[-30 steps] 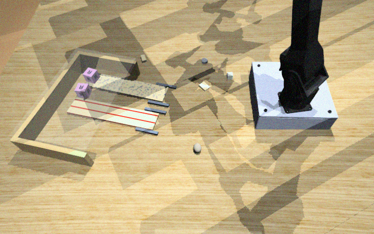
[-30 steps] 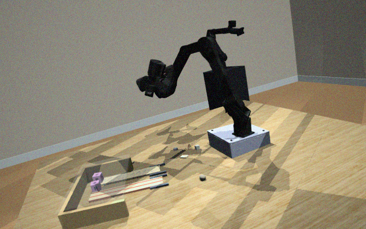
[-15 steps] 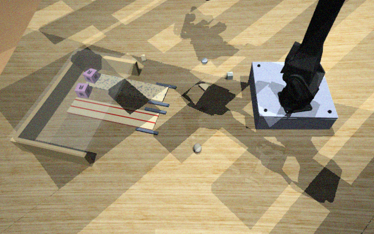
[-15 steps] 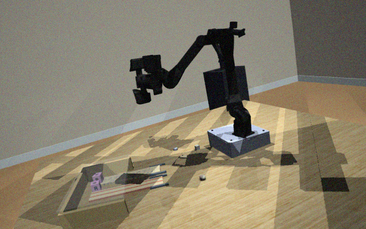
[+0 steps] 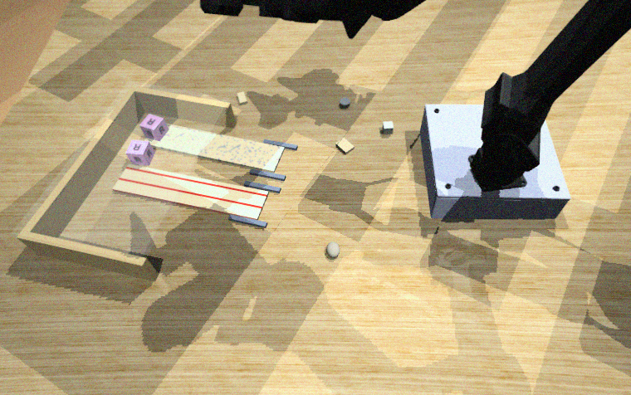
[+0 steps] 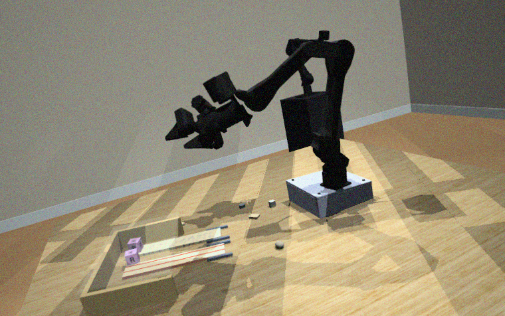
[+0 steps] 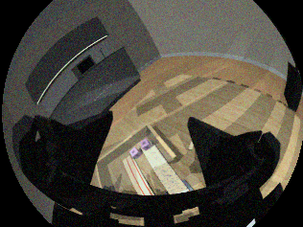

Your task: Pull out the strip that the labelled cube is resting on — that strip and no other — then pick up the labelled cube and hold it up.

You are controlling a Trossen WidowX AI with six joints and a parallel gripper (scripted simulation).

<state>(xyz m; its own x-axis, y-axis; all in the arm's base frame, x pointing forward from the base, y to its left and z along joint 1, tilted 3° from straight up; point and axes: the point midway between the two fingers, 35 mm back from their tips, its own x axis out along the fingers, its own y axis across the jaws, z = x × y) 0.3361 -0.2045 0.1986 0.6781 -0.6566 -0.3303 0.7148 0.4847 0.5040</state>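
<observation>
Two purple cubes with dark letters stand in the tray: the back cube [image 5: 154, 127] [image 6: 135, 243] [image 7: 145, 144] is at the far end of the speckled strip [image 5: 237, 149] [image 6: 182, 241] [image 7: 165, 172]. The front cube [image 5: 139, 152] [image 6: 131, 256] [image 7: 134, 152] is by the far end of the red-lined strip [image 5: 195, 191] [image 6: 175, 259] [image 7: 136, 177]. Both cubes show an R-like letter; whether each rests on a strip or beside it is hard to tell. My gripper [image 6: 175, 143] [image 7: 151, 118] is open and empty, high above the tray.
A three-sided wooden wall [image 5: 83, 245] [image 6: 128, 292] surrounds the cubes, open toward the robot base [image 5: 493, 207] [image 6: 346, 197]. Short blue bars [image 5: 247, 221] [image 6: 219, 256] flank the strips' near ends. A grey pebble [image 5: 332, 250] [image 6: 279, 244] and several small blocks lie between tray and base.
</observation>
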